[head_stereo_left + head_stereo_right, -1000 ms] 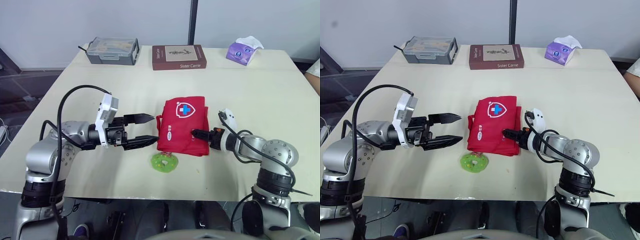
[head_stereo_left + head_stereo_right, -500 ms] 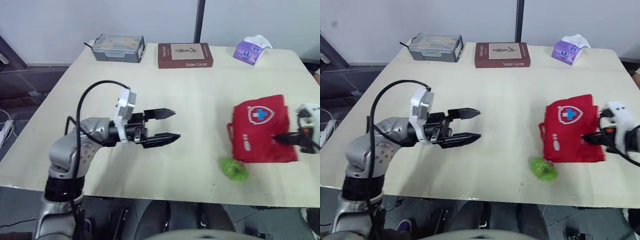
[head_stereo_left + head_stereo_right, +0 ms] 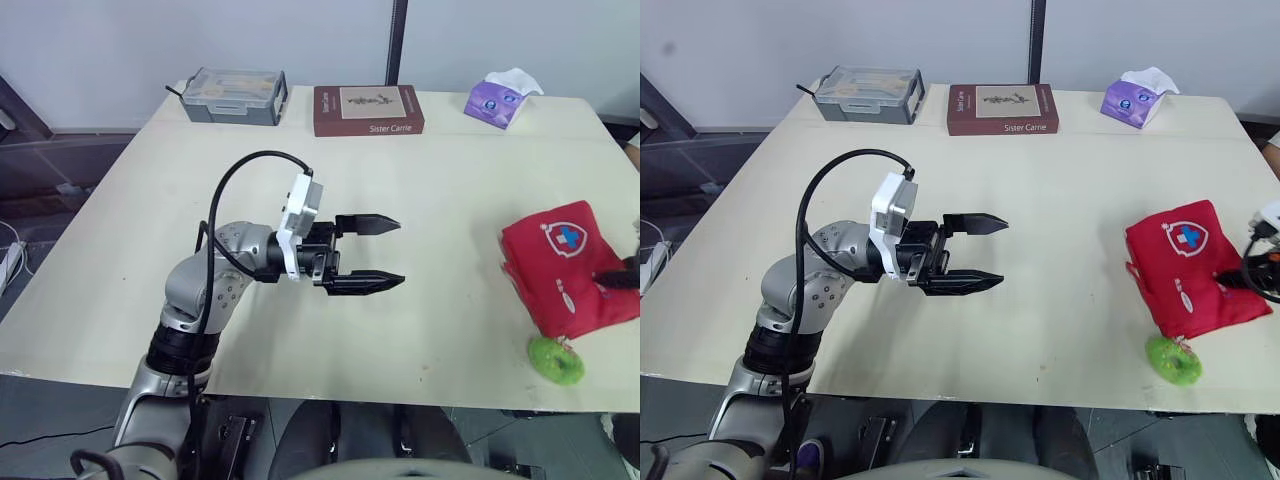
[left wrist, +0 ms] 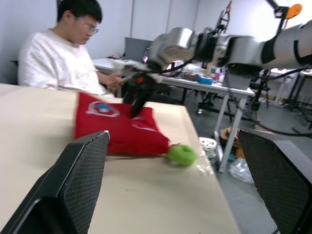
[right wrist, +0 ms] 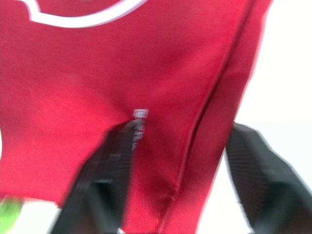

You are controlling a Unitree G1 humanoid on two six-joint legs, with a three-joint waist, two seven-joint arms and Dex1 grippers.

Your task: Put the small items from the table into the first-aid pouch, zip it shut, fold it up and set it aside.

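Observation:
The red first-aid pouch (image 3: 560, 265) lies folded at the table's right side, close to the front edge. My right gripper (image 3: 612, 281) comes in from the right and is shut on the pouch's near right fold; the red fabric (image 5: 122, 63) runs between its fingers (image 5: 105, 165). A small green item (image 3: 556, 360) sits on the table just in front of the pouch, at the front edge. My left gripper (image 3: 399, 253) hovers open over the middle of the table, pointing right, well clear of the pouch (image 4: 117, 126) and empty.
Along the back edge stand a grey plastic case (image 3: 228, 97), a brown book (image 3: 368, 110) and a purple tissue pack (image 3: 500, 98). A seated person (image 4: 63, 58) is beyond the table's right side. Bare tabletop (image 3: 450, 200) separates the grippers.
The pouch has slid from the table's middle to its right side with my right gripper on it, and the green item went along. My left gripper has moved right, still open.

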